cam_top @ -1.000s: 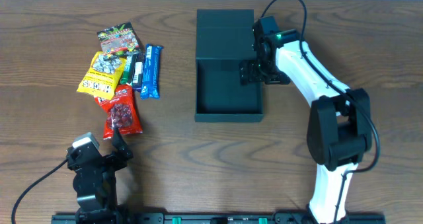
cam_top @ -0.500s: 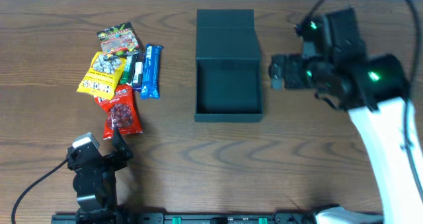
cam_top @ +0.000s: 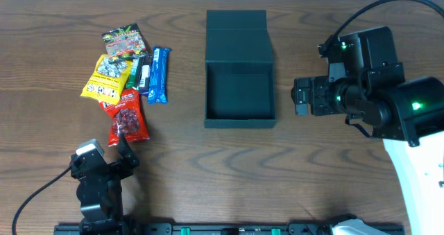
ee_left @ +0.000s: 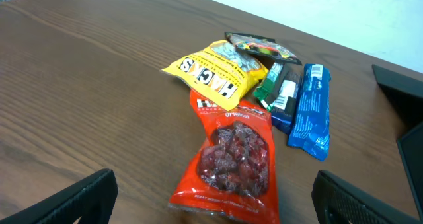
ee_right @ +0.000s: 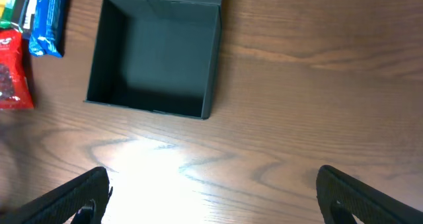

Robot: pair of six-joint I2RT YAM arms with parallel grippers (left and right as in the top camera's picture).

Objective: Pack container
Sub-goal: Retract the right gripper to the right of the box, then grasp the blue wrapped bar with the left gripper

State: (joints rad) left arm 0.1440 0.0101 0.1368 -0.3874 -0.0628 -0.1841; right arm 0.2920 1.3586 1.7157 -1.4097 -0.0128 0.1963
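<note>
on the wooden table (cam_top: 208, 169), a loose cluster of snacks: red packet (ee_left: 231, 161) of dark red pieces nearest the front edge, yellow packet (ee_left: 215, 72) touching its top, dark colourful packet (cam_top: 123, 41) farthest back, green-and-white bar (cam_top: 142, 73) tucked beside the yellow one, blue bar (ee_left: 310, 112) outermost on the right, against the green-and-white bar.

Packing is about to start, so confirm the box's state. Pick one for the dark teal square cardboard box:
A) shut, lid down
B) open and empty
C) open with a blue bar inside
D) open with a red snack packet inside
B: the dark teal square cardboard box has its hinged flap lid folded back and a bare floor, while the colourful snack packets all lie on the brown wooden table, apart from it.
</note>
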